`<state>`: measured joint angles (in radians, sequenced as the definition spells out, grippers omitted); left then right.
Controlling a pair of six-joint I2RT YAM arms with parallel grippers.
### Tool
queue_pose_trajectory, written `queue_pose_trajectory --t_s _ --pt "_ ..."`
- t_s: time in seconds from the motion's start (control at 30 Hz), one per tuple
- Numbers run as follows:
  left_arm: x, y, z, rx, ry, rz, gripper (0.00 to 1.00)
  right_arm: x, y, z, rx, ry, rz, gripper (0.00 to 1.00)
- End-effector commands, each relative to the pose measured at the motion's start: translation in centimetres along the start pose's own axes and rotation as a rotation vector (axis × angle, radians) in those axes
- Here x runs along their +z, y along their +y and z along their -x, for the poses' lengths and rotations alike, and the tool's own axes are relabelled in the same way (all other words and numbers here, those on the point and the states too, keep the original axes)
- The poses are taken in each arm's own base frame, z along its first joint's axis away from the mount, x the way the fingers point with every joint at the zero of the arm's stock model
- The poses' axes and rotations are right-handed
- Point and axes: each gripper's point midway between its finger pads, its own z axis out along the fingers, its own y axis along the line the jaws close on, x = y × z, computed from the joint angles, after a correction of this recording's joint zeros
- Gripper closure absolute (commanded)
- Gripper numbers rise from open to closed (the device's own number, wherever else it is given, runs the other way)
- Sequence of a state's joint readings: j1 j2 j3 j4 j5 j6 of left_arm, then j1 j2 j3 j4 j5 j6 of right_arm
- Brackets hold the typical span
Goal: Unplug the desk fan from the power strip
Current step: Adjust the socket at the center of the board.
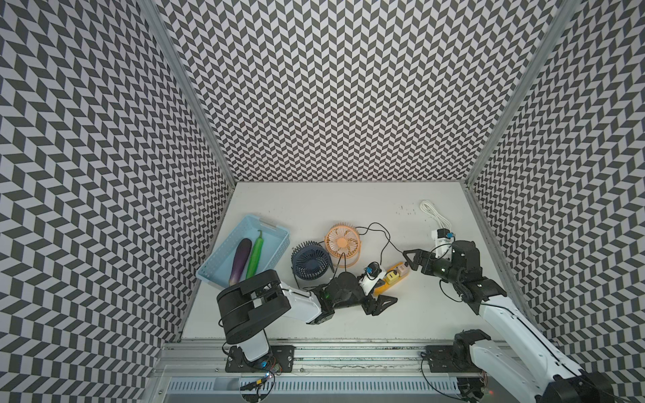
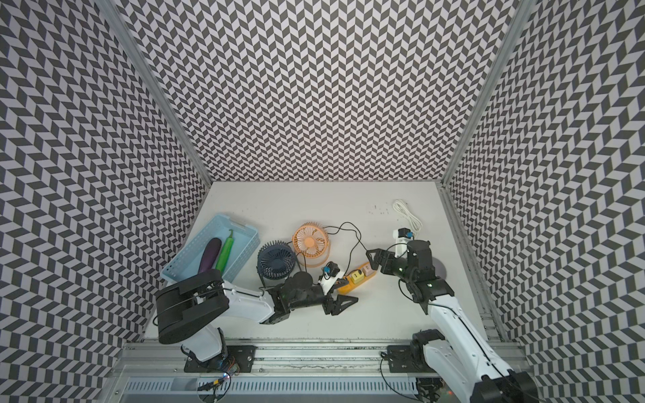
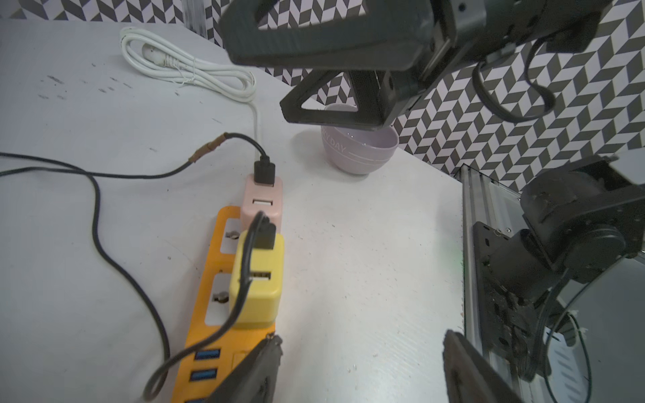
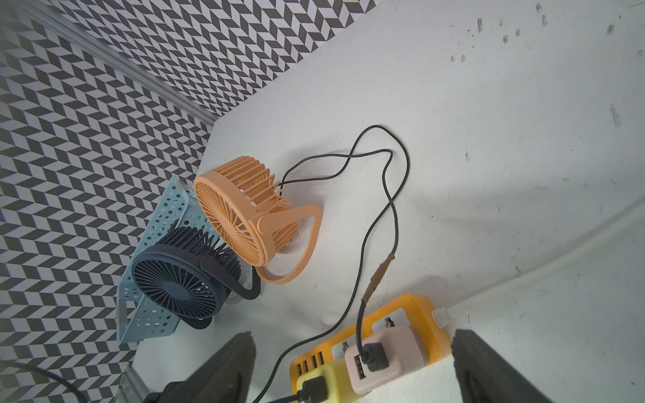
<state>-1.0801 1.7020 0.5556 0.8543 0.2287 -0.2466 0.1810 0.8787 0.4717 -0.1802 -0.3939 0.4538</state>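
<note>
1. The left tool (image 3: pixel 361 349) is low at the near end of the power strip (image 3: pixel 209 331). Its fingers are apart with bare desk (image 1: pixel 314 202) between them, and one finger overlaps the strip's corner by the blue USB ports.
2. The power strip, orange-yellow, lies flat on the desk between the two tools.
3. A yellow adapter (image 3: pixel 258 289) sits in the strip's nearer socket and a pink adapter (image 3: pixel 261 199) in its farther one. A black cable is plugged into each.
4. The right tool (image 4: pixel 354 336) hovers over the strip's far end, its fingers spread wide on either side of the pink adapter and touching nothing.
5. Beyond the strip, toward the left arm's side, stand a navy fan (image 1: pixel 311 263) and an orange fan (image 1: pixel 342 242). A blue basket (image 1: pixel 241 223) lies past them.
6. A lilac bowl (image 3: pixel 359 150) sits beyond the strip's far end.
7. The strip's white cord (image 3: pixel 188 69) lies coiled farthest from it.
</note>
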Motion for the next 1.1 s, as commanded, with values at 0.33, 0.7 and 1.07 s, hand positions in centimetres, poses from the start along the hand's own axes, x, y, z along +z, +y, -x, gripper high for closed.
queue_pose_trajectory --t_s 0.33,0.7,1.07 --pt "1.1 4.4 -0.4 0.030 -0.005 0.132 0.24 -0.6 0.7 0.5 -0.024 -0.039 0.024 0.08" --pt "0.4 5.0 -1.7 0.029 0.008 0.164 0.28 -0.4 -0.2 -0.7 -0.019 -0.015 -0.004 0.10" --pt "0.4 5.6 -3.7 0.049 0.043 0.226 0.33 0.3 -0.2 -1.5 -0.017 0.015 -0.016 0.11"
